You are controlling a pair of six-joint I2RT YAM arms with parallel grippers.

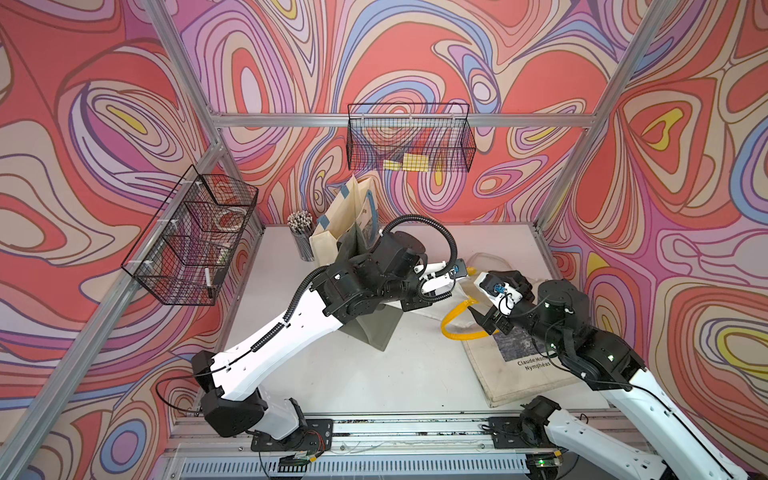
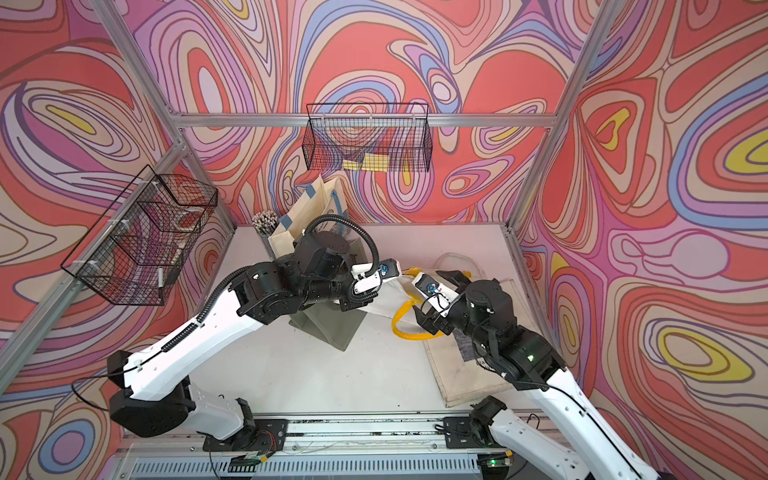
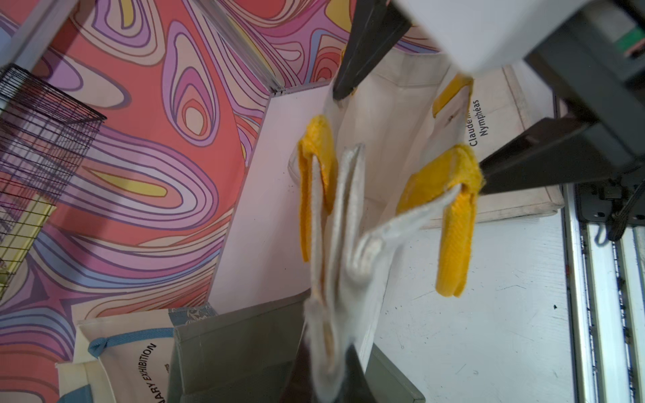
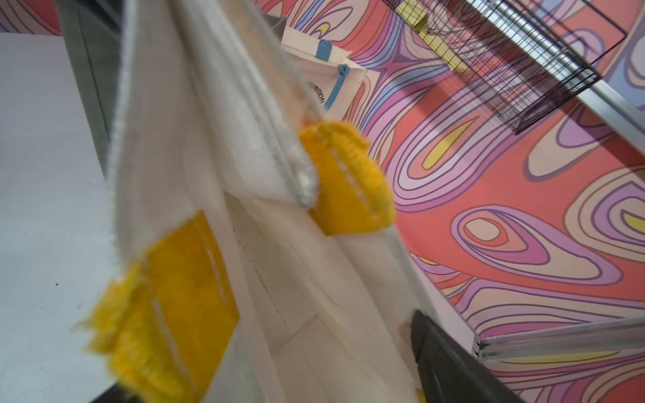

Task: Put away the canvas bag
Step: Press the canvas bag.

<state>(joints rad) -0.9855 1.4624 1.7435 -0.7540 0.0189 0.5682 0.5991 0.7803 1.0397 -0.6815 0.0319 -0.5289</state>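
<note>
Folded cream cloth of the canvas bag (image 3: 349, 223) fills the near field of both wrist views, and its yellow handles (image 3: 453, 240) hang loose. The bag is held off the bench (image 1: 332, 374) between the two arms. One end is pinched just above the open grey-green bin (image 3: 237, 349), and the rest trails toward a second tote printed "Claude Monet Nymphéas" (image 1: 523, 374), which lies flat.

Several failures can be expected from here. With the cloth gripped at one end only, the folds are likely to slump open, so the bag could be draped over the bin's rim rather than dropped inside. A handle loop could be snagged by a finger of the right claw if that claw is drawn back, and the bag would then be dragged off line. The bin looks light and stands askew, so it might be pushed or tipped if the cloth is forced down against its wall.

The left claw (image 3: 328, 370) is seen clamped on the bag's folded edge, with cloth bunched between its dark fingers. The right claw (image 3: 413, 137) is spread wide at the bag's mouth. Nothing is gripped by it, though one fingertip appears to rest against a handle's stitched base.
</note>
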